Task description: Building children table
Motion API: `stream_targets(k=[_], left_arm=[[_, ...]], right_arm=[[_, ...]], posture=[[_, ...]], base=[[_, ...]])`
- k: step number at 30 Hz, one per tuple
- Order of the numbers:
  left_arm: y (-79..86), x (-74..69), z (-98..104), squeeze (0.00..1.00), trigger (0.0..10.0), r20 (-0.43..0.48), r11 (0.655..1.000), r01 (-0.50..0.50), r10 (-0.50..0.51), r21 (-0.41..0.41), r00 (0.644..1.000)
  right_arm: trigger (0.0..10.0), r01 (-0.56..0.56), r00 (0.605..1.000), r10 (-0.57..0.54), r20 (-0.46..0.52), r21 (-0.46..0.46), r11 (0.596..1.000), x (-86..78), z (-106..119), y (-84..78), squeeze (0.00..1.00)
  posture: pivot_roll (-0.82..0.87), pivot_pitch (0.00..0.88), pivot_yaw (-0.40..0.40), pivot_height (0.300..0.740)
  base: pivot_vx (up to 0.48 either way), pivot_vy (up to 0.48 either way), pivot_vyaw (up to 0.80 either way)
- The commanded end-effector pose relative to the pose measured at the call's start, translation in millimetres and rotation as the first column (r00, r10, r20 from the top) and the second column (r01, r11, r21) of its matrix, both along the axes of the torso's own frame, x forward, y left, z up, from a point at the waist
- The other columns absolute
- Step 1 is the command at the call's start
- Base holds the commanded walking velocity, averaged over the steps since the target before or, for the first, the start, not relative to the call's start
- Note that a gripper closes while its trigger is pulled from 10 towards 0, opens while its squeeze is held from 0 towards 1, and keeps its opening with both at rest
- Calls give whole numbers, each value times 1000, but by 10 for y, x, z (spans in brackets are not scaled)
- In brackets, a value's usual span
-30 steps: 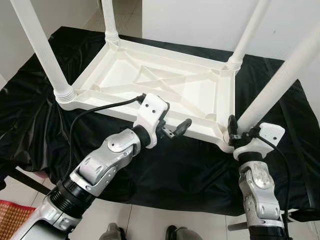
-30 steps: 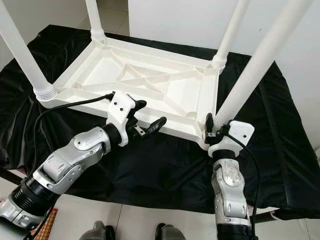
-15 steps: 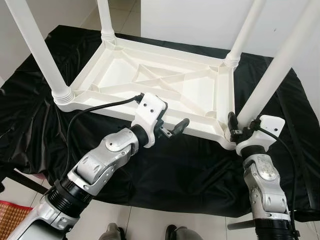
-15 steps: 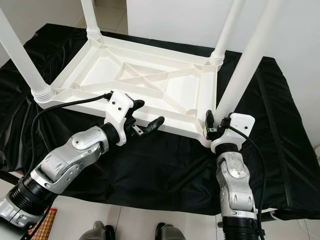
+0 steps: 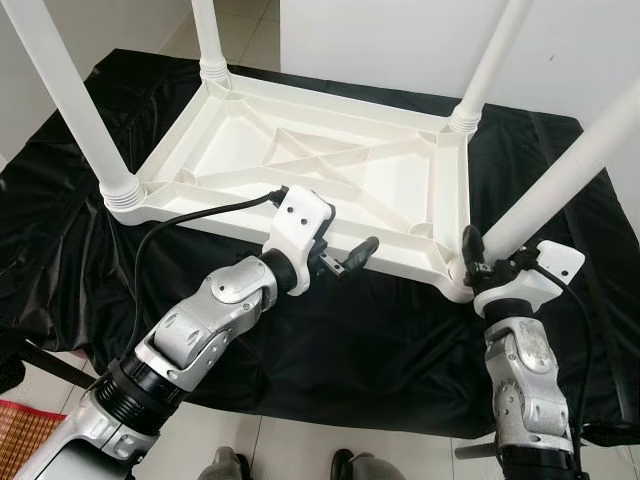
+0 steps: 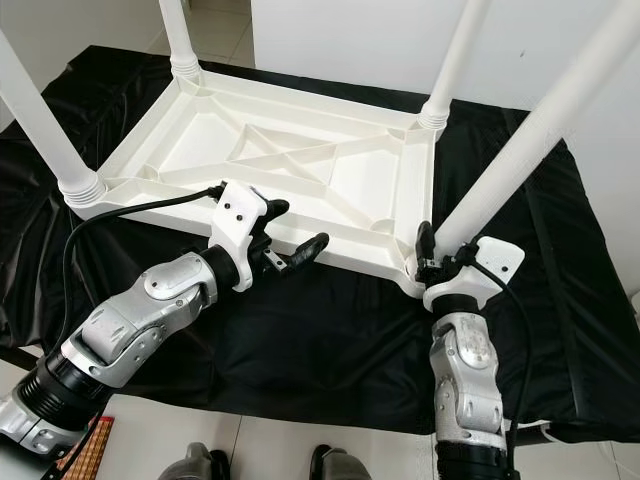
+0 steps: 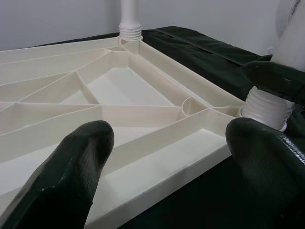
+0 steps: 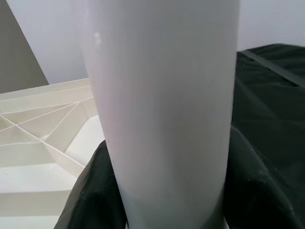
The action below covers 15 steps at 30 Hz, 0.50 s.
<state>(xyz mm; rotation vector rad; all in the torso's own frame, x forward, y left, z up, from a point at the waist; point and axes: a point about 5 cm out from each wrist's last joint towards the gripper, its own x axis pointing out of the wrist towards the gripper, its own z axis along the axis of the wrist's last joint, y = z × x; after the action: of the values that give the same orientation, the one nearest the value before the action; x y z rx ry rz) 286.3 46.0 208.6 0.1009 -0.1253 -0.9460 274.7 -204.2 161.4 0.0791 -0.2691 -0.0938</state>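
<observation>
The white children's tabletop (image 5: 320,165) lies upside down on the black-draped table (image 5: 380,340). The right gripper (image 5: 480,262) clenches the near-right leg (image 5: 560,175), probably seating it; the left gripper (image 5: 345,258) hovers released at the near rim.

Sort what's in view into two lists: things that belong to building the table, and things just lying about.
Part of the job:
- white tabletop, upside down
- three legs standing in its corners
- fourth leg, tilted, gripped near its base by the right tool
- left tool, open at the tabletop's near edge

Just lying about:
- black cloth under the tabletop
- red mat on the floor
</observation>
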Motion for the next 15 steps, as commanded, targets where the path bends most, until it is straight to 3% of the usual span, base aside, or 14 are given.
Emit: stream_targets(k=[1, 4, 15], left_arm=[[-99, -158, 11, 0, 10000, 3, 959, 281, -281, 41, 960], [-96, -155, 12, 0, 10000, 3, 959, 280, -281, 42, 960], [-91, -153, 9, 0, 10000, 0, 959, 280, -280, 44, 960]], right_arm=[[10000, -7, 990, 7, -143, 6, 1000, -45, -314, 35, 0], [10000, -35, 990, 29, -140, -44, 998, -59, -319, 93, 0], [10000, -25, 988, 19, -154, -39, 999, -56, -357, 75, 0]], posture=[[60, 157, -5, 740], [60, 157, -5, 740], [59, 156, -1, 740]], base=[[0, 0, 0], [0, 0, 0], [0, 0, 0]])
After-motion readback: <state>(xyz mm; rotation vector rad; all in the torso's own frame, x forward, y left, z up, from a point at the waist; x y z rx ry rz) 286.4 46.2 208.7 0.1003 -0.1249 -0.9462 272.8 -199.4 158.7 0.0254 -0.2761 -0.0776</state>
